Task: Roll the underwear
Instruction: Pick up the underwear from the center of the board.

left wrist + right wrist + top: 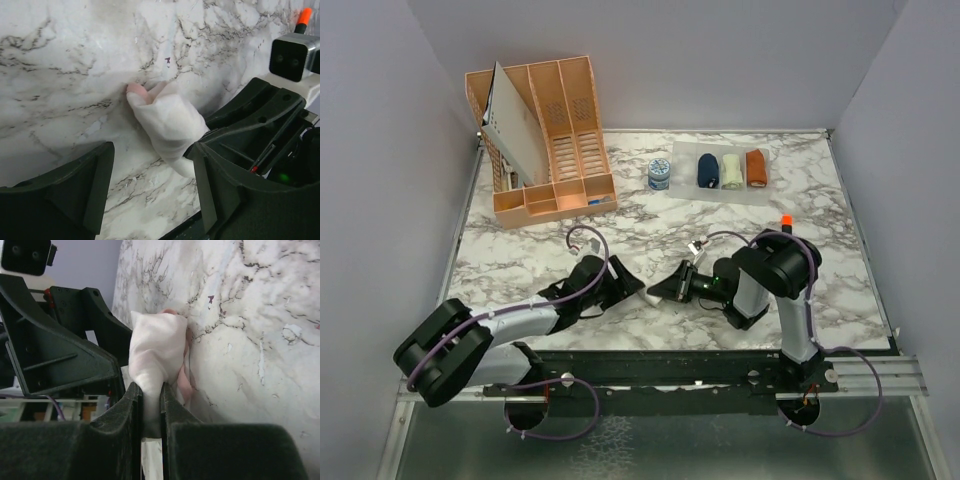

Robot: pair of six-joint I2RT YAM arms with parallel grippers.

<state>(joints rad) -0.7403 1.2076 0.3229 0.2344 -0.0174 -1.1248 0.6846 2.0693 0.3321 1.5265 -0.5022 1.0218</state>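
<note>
The whitish-pink underwear (167, 125) is a bunched roll with pink edging, lying on the marble table. My right gripper (151, 400) is shut on its near end, and the cloth (157, 347) sticks out past the fingertips. My left gripper (152, 200) is open; its fingers (97, 185) stand either side of the roll's end, not closed on it. In the top view the two grippers meet tip to tip, left (628, 285) and right (658, 289), and hide most of the roll. The navy blue underwear (708, 170) lies rolled at the back.
A cream bundle (731, 170) and a rust-orange bundle (756, 167) lie beside the navy roll on a clear sheet (720, 193). A small blue-white round container (659, 175) stands to their left. An orange slotted organizer (570, 120) stands at the back left.
</note>
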